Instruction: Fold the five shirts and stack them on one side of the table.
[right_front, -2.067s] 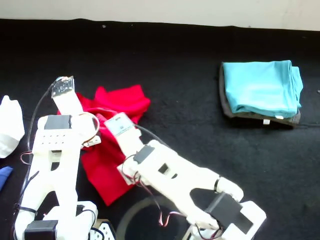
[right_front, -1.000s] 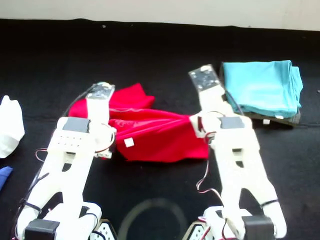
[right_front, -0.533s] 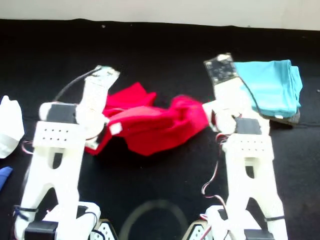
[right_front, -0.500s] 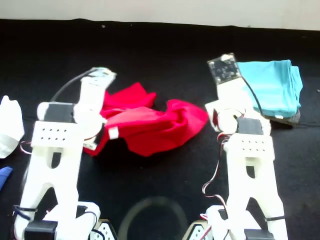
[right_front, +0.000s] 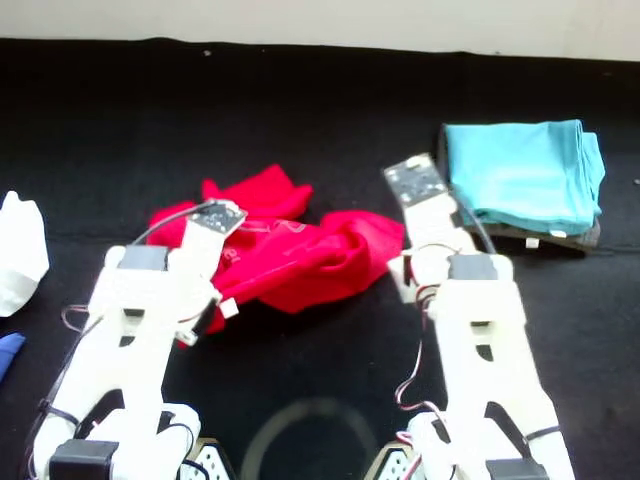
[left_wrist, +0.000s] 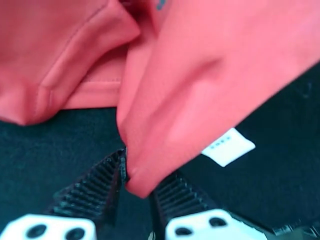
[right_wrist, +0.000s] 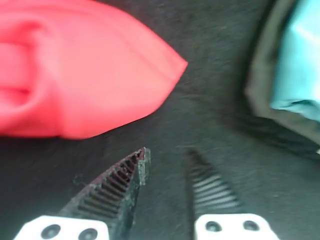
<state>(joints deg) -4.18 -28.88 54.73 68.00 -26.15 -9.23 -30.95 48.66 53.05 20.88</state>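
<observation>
The left gripper (left_wrist: 137, 175) pinches a fold of the red shirt (left_wrist: 200, 75) (crumpled on the black table (right_wrist: 215, 115)); the right gripper (right_wrist: 168, 152), jaws apart and empty, hovers beside it near the turquoise shirt (right_wrist: 300, 70).

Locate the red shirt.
The red shirt lies crumpled mid-table in the high view, left of the folded turquoise shirt; the left end effector pinches its edge.

Red shirt (right_front: 300, 255) crumpled, unfolded, mid tabletop (right_front: 330, 120), one fold pinched in left claw (left_wrist: 137, 172). Turquoise shirt (right_front: 525, 175) folded flat atop folded dark grey shirt (right_front: 447, 200), far right side. White shirt (right_front: 20, 250) bunched at left edge, blue cloth corner (right_front: 8, 352) near it
</observation>
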